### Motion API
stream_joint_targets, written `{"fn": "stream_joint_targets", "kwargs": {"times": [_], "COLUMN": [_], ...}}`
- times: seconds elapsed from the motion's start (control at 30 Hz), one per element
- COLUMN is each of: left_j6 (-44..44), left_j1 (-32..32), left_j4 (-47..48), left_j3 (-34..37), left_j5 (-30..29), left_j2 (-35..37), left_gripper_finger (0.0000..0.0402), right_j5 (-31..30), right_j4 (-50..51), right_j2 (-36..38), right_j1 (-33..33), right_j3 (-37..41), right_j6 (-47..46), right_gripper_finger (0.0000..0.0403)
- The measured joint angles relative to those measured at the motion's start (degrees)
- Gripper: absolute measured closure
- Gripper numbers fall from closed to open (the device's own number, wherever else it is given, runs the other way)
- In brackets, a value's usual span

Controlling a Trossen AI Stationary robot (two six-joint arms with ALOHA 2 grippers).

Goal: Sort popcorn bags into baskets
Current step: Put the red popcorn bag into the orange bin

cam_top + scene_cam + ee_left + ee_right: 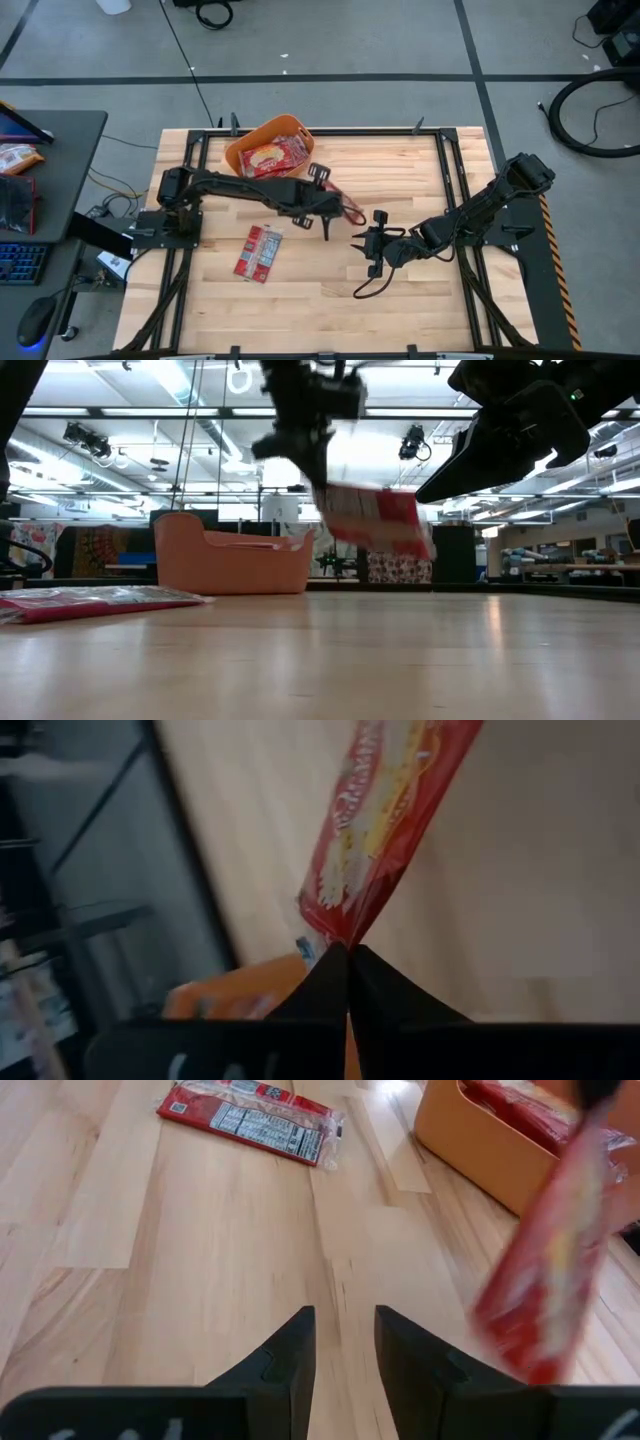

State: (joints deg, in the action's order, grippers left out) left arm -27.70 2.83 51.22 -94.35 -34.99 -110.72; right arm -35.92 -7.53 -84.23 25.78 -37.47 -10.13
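Nearest, one popcorn bag lies flat on the worktop. Left tool pinches another bag aloft beside the orange basket, which holds more. Right tool hovers, fingers parted.

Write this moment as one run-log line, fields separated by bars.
left gripper: shut on popcorn bag, lifted | right gripper: open, empty | orange basket: holds bags | one bag on table

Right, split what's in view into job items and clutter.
Job: orange basket with bags inside; popcorn bag pinched in the left gripper; popcorn bag lying on the table; right gripper, open and empty.

Clutter: keyboard, mouse, coiled cable.
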Motion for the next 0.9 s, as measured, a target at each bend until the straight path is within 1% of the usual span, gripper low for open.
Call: {"fn": "stream_joint_targets", "kwargs": {"times": [0.1, 0.23, 0.37, 0.47, 0.57, 0.6, 0.73, 0.9], "left_j6": [0.53, 5.36, 11.29, 18.52, 28.15, 30.78, 35.3, 38.92], "left_j1": [-0.33, -2.2, -4.69, -7.51, -11.53, -13.05, -18.18, -23.8], "left_j4": [5.53, 15.19, 23.58, 29.3, 38.11, 39.22, 38.24, 38.46], "left_j3": [-5.58, -12.17, -16.25, -17.5, -17.32, -16.7, -11.52, -3.64], "left_j5": [-3.15, -5.96, -11.74, -16.09, -16.8, -16.41, -11.46, -8.41], "left_j2": [0.02, 0.02, 0.07, 0.13, 0.13, 0.24, 1.31, 1.53], "left_gripper_finger": [0.0395, 0.0395, 0.0395, 0.0395, 0.0395, 0.0395, 0.0395, 0.0395], "right_j5": [0.02, 0.04, 0.09, 0.09, 0.13, 0.13, 0.13, 0.15], "right_j4": [-0.02, -0.04, -0.04, -0.04, -0.04, -0.03, -0.06, 0.27], "right_j2": [0.0, 0.0, 0.0, 0.0, 0.0, 0.0, 0.0, 0.0], "right_j1": [0.0, 0.09, 0.13, 0.13, 0.13, 0.13, 0.13, 0.13], "right_j3": [0.0, 0.0, 0.0, 0.0, 0.0, 0.0, 0.0, -0.01], "right_j6": [-0.15, -0.22, -0.33, -0.35, -0.33, -0.31, -0.2, -0.51], "right_gripper_finger": [0.0293, 0.0292, 0.0292, 0.0292, 0.0292, 0.0292, 0.0292, 0.0292]}}
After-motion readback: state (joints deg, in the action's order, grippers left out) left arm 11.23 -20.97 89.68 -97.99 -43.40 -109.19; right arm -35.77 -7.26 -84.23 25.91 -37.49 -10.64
